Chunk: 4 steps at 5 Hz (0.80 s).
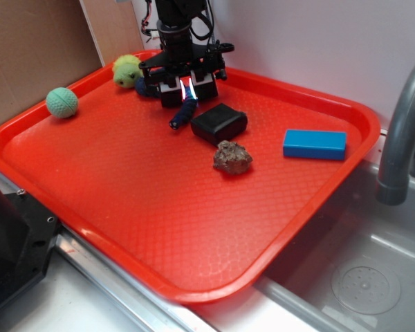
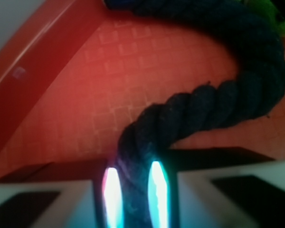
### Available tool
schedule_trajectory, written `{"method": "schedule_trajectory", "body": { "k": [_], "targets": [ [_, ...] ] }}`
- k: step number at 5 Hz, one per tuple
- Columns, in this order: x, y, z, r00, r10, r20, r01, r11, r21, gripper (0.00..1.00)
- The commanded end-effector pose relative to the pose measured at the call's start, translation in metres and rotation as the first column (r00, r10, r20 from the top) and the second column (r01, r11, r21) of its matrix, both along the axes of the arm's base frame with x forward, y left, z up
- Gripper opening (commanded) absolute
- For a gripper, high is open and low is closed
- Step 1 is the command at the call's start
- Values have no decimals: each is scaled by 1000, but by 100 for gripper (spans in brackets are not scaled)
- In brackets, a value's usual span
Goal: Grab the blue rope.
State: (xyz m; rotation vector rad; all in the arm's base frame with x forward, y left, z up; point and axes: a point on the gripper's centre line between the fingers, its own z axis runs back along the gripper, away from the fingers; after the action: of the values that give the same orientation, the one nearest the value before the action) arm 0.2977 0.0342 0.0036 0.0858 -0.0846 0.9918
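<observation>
Black gripper (image 1: 187, 88) low on red plastic tray (image 1: 124, 207), jaws narrowly astride dark navy twisted rope (image 2: 213, 102). Squeeze firmly mid-cord before lifting.

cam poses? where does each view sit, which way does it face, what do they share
Exterior: high off the tray's near corner, looking down and across; arm and gripper show over the rope.
Wrist: on the gripper, looking down at the tray floor; glowing fingers flank the rope.
Shared: rope, tray, gripper.
</observation>
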Motion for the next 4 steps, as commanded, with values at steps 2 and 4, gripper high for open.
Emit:
{"method": "schedule_trajectory", "body": {
  "k": [2, 4],
  "targets": [
    [-55, 11, 39, 937, -321, -135, 324, 946, 0, 0],
    [-113, 28, 134, 735, -678, 15, 673, 732, 107, 0]
  ]
}}
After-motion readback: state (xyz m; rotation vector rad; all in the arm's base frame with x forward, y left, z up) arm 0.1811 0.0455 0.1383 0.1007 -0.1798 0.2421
